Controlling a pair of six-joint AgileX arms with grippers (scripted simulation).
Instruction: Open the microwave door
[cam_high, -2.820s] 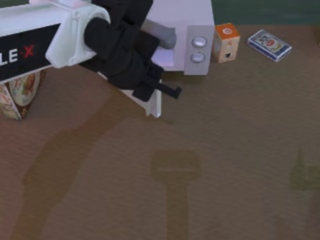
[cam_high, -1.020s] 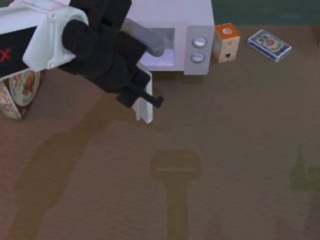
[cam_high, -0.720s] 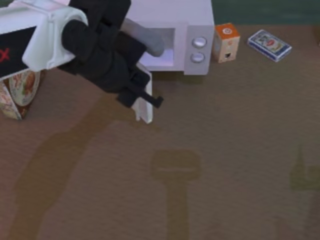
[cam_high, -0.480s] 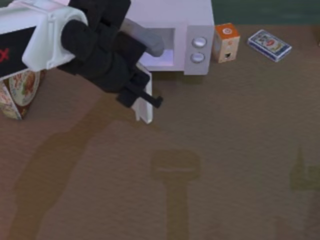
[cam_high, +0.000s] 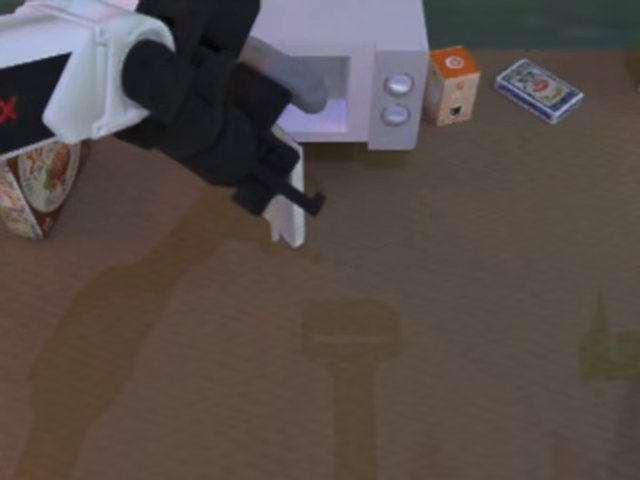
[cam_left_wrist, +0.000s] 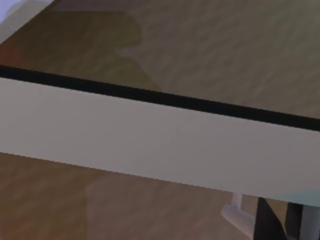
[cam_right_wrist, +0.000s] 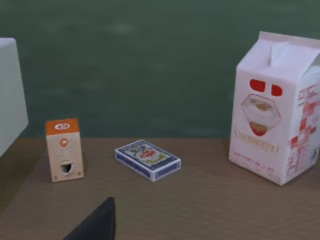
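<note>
The white microwave (cam_high: 340, 30) stands at the back of the table, its cavity (cam_high: 325, 100) exposed and its two-knob panel (cam_high: 397, 100) at the right. The microwave door (cam_high: 293, 225) is swung out, standing edge-on and pointing toward the table's front. My left gripper (cam_high: 290, 195) straddles the door's outer end, shut on it, with black fingers (cam_high: 314, 203) on either side. In the left wrist view the door's white edge (cam_left_wrist: 150, 140) runs across the picture, and a pale handle (cam_left_wrist: 235, 216) shows below it. My right gripper (cam_right_wrist: 100, 222) shows only as a dark tip, parked off to the right.
An orange box (cam_high: 451, 85) and a blue card deck (cam_high: 538, 90) lie right of the microwave. A printed box (cam_high: 35, 195) stands at the left edge under my left arm. A white-and-red carton (cam_right_wrist: 275, 107) stands farther right in the right wrist view.
Since 2.8 s ago my left gripper has moved left and slightly toward the table's front with the door, swinging it wider and baring more of the cavity. Over the last second nothing has visibly shifted.
</note>
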